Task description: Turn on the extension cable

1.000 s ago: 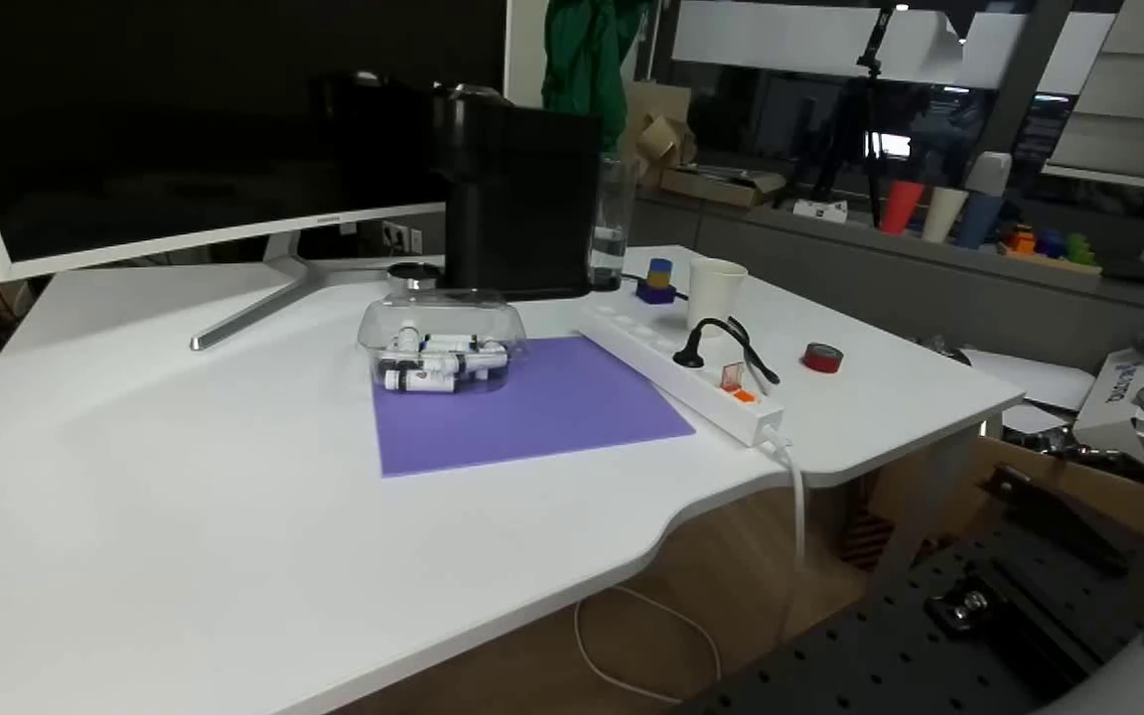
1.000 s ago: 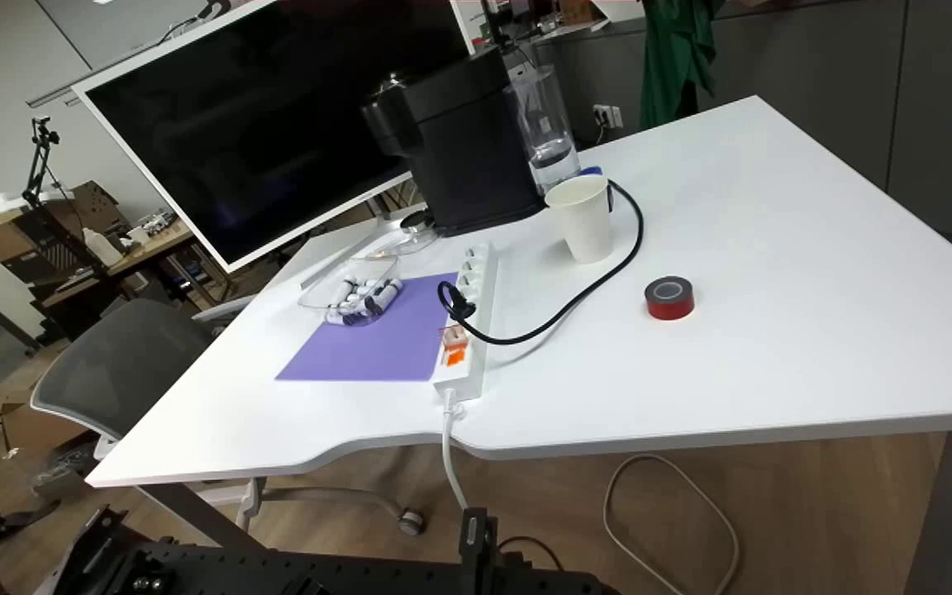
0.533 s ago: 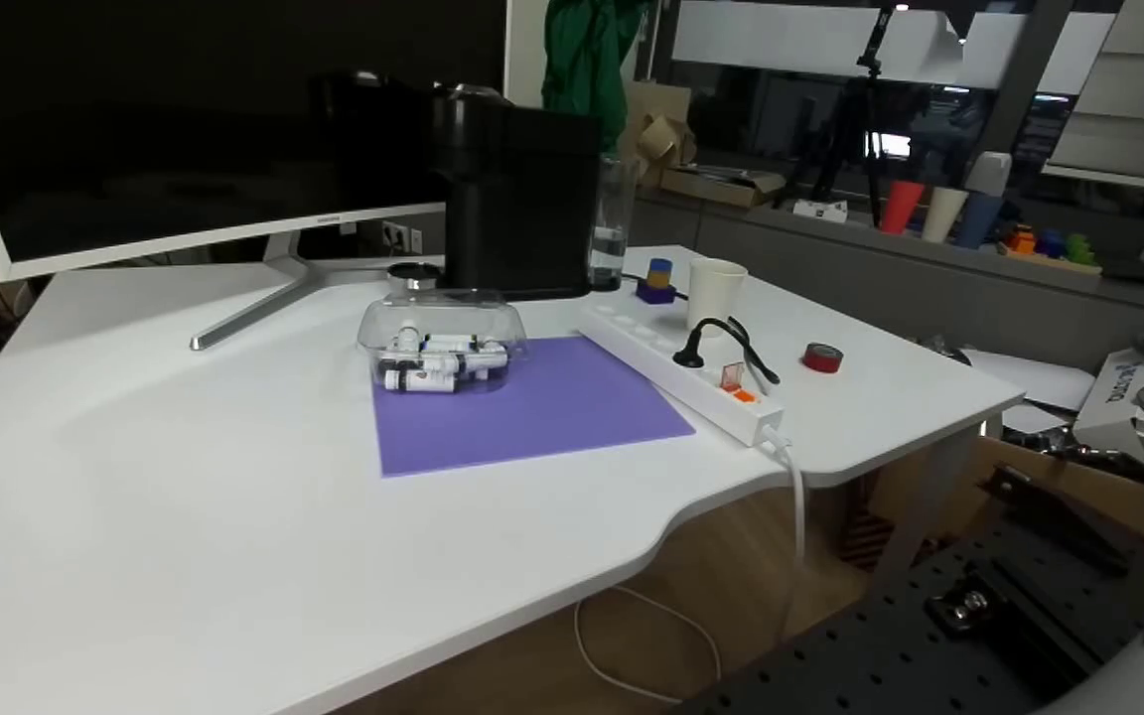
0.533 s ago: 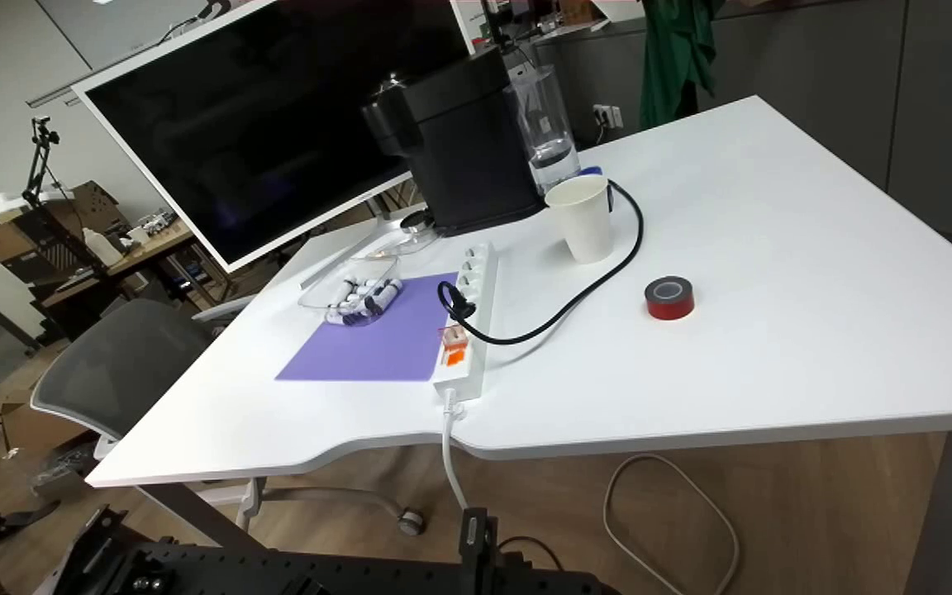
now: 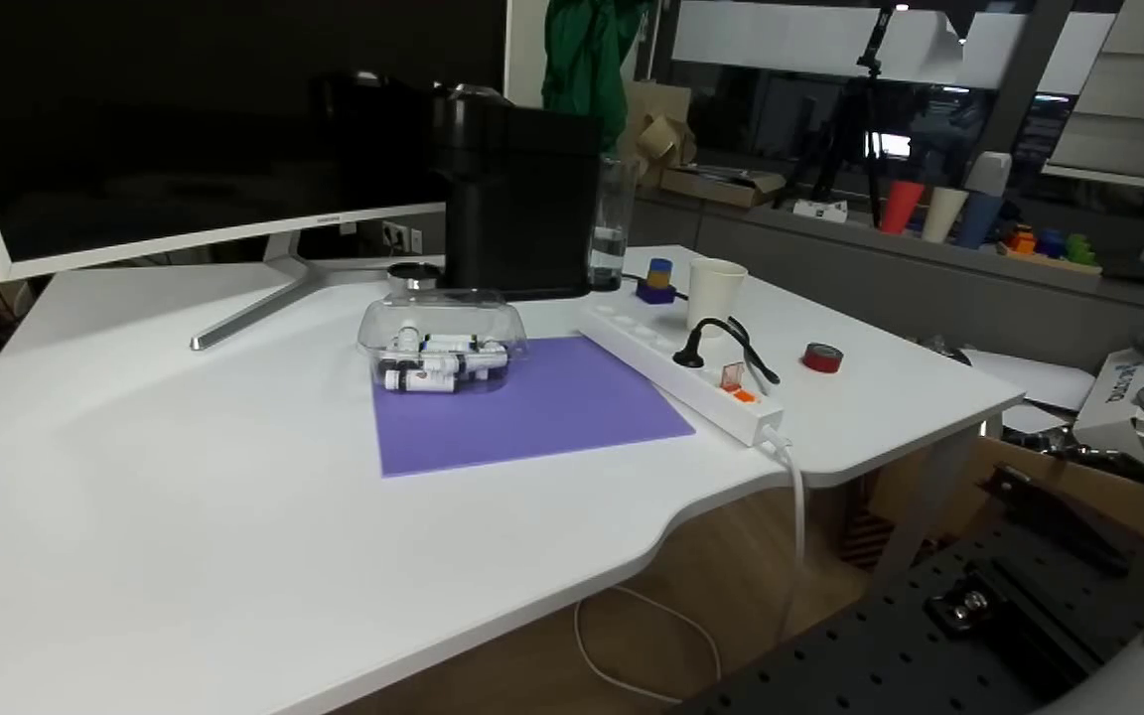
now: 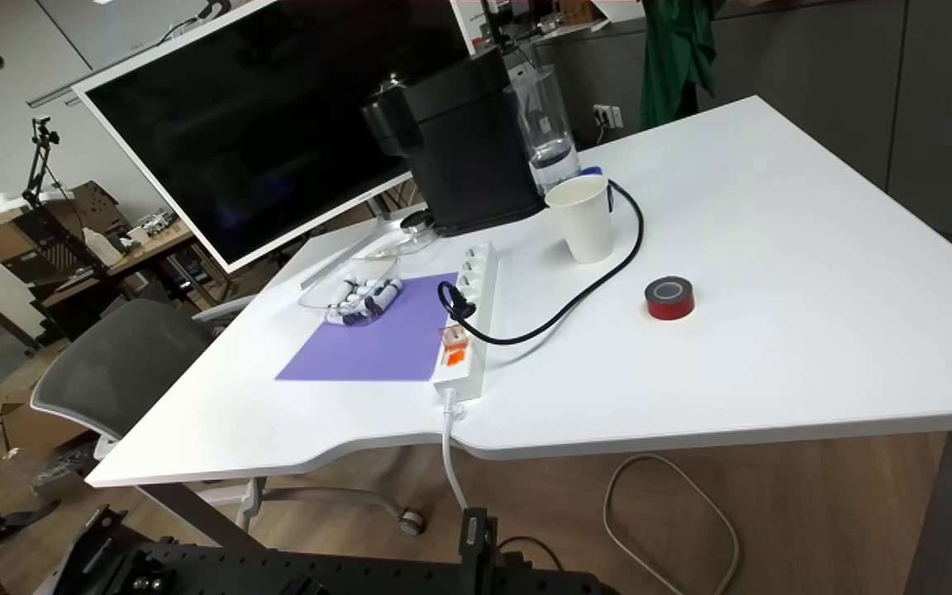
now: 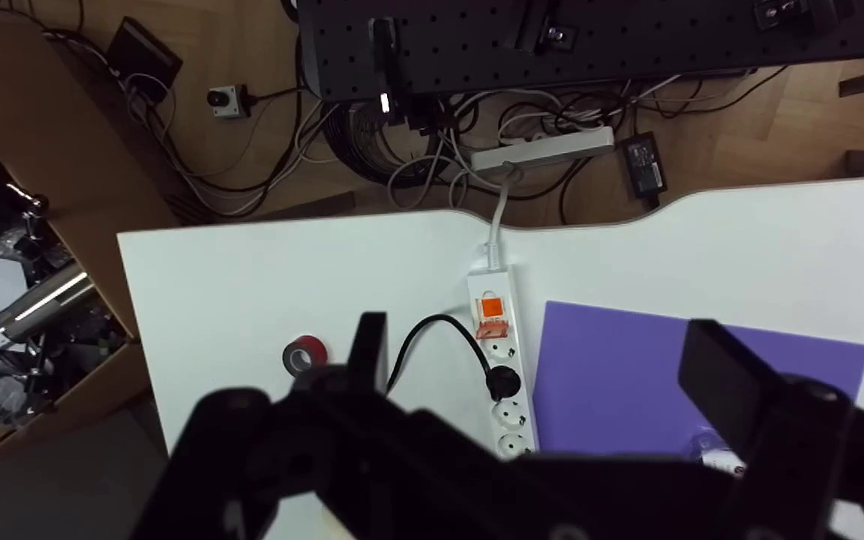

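Observation:
The extension cable, a long white power strip, lies on the white table in both exterior views (image 5: 646,359) (image 6: 483,302) and in the wrist view (image 7: 499,349). Its orange switch (image 7: 492,307) is near the cord end, and a clear reddish flap (image 7: 492,330) stands open beside it. A black plug (image 7: 503,382) with a curved black cable sits in a socket. A white cord (image 7: 499,214) runs off the table edge. My gripper (image 7: 538,352) is open and empty, well above the strip, with the switch between its fingers in the wrist view. The strip's far end is hidden by the gripper there.
A paper cup (image 6: 583,223) and red-black tape (image 6: 668,298) stand beside the strip. A purple mat (image 5: 542,417) and a clear box of white bottles (image 5: 443,343) lie on its other side. A black machine (image 5: 522,199) and a monitor (image 5: 185,109) stand behind.
In an exterior view, a dark piece at the top left corner, seemingly part of the arm or gripper, has come slightly further into view. The strip, plug and switch have not moved.

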You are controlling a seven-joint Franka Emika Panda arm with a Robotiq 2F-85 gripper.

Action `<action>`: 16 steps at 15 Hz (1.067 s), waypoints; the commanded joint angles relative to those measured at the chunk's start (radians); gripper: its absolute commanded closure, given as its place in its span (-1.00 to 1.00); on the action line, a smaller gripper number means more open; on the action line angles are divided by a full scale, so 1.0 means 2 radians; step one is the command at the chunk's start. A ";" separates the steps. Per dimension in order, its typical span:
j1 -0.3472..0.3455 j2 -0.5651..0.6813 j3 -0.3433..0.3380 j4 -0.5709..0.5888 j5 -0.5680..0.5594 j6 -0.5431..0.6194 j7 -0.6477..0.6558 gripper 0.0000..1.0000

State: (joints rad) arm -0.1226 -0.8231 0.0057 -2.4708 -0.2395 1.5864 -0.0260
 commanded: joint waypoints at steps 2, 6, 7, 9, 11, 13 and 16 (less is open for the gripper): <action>-0.002 0.052 -0.034 -0.021 -0.041 0.088 0.004 -1.00; -0.011 0.117 -0.074 -0.040 -0.048 0.203 -0.016 -0.33; -0.013 0.135 -0.081 -0.041 -0.044 0.224 -0.021 -0.19; -0.017 0.172 -0.096 -0.040 -0.033 0.254 -0.035 0.11; -0.021 0.207 -0.108 -0.036 -0.022 0.273 -0.052 0.39; -0.024 0.237 -0.118 -0.034 -0.010 0.284 -0.071 0.64; -0.026 0.275 -0.126 -0.032 0.010 0.297 -0.100 0.98</action>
State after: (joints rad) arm -0.1710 -0.3469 -0.2322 -2.5663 -0.2583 2.1680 -0.1754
